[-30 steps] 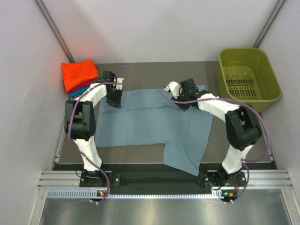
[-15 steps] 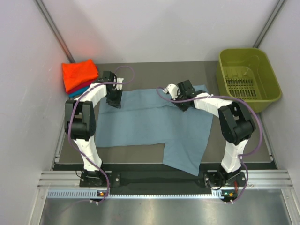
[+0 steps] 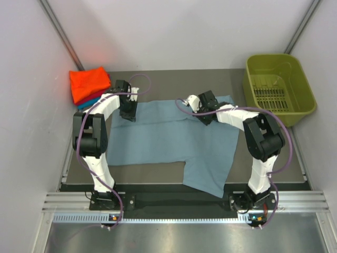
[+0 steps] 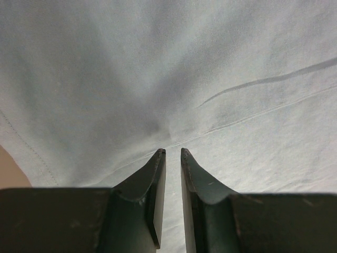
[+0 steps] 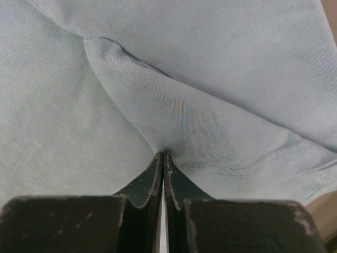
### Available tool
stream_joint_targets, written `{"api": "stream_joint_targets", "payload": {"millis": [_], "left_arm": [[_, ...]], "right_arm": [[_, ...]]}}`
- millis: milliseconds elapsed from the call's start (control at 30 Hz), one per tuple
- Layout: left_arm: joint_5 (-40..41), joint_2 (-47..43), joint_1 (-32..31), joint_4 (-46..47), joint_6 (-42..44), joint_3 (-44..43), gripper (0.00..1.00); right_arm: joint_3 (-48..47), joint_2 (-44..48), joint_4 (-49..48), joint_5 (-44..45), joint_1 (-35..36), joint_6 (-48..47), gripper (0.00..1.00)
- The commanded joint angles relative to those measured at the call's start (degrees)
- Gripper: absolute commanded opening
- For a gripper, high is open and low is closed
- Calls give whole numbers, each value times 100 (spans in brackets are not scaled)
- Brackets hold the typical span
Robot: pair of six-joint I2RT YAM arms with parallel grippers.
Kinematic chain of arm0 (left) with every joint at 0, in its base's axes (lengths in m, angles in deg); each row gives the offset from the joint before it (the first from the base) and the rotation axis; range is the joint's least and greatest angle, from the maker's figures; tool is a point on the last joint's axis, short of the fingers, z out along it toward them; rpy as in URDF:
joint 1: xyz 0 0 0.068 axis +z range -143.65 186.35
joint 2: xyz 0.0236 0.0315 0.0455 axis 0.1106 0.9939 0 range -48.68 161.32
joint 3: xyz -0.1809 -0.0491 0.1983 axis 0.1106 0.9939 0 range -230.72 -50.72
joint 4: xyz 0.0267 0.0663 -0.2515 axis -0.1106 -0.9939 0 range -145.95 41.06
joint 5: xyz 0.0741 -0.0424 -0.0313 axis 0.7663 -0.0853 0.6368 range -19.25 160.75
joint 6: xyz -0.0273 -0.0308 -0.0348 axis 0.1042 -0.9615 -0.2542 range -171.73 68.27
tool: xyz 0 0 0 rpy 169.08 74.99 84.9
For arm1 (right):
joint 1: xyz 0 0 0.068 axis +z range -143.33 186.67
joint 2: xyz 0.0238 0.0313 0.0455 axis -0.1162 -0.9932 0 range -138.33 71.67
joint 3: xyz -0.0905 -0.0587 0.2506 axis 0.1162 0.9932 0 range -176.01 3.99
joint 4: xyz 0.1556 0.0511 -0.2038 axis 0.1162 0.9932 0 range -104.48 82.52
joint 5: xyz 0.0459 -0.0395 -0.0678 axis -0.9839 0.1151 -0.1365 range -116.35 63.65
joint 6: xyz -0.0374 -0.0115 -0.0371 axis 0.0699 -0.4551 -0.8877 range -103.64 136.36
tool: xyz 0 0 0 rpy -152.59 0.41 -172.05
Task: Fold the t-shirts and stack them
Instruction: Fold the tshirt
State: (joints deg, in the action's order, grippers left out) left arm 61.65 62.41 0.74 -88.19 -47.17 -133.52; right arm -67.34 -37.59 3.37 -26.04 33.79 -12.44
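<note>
At the upper right of the frame, the olive basket (image 3: 274, 66) shows me only its slotted floor. Both arms reach up-frame, elbows bowed outward, over the grey-blue shirt (image 3: 168, 139) spread mid-table. My left gripper (image 4: 172, 152), jaws nearly together, hovers empty over its upper-left part. My right gripper (image 5: 162, 154) is clamped on a raised fold. The folded tees (image 3: 89, 84) sit upper left.

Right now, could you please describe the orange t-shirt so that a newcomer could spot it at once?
Find the dark table and go to its far left corner, across from the green basket. A folded pile lies there, and the orange t-shirt is its top layer: bright orange and folded, unlike the grey-blue shirt spread flat mid-table.
</note>
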Motion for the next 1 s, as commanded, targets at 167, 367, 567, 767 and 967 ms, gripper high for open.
{"api": "stream_joint_targets", "payload": {"millis": [167,367,567,767,967], "left_arm": [[-4,-272,16,119,-43,19,23],[-39,-237,16,154,-60,10,23],[-74,-210,16,154,-69,-43,23],[-83,-246,16,136,-69,-52,23],[-30,-316,16,101,-43,-34,23]], "right_arm": [[-259,781,121,4,101,14,0],[-417,1371,675,-356,145,128,0],[-285,1565,721,-419,250,225,4],[93,1056,545,-120,216,76,36],[-4,546,334,-58,13,76,33]]}}
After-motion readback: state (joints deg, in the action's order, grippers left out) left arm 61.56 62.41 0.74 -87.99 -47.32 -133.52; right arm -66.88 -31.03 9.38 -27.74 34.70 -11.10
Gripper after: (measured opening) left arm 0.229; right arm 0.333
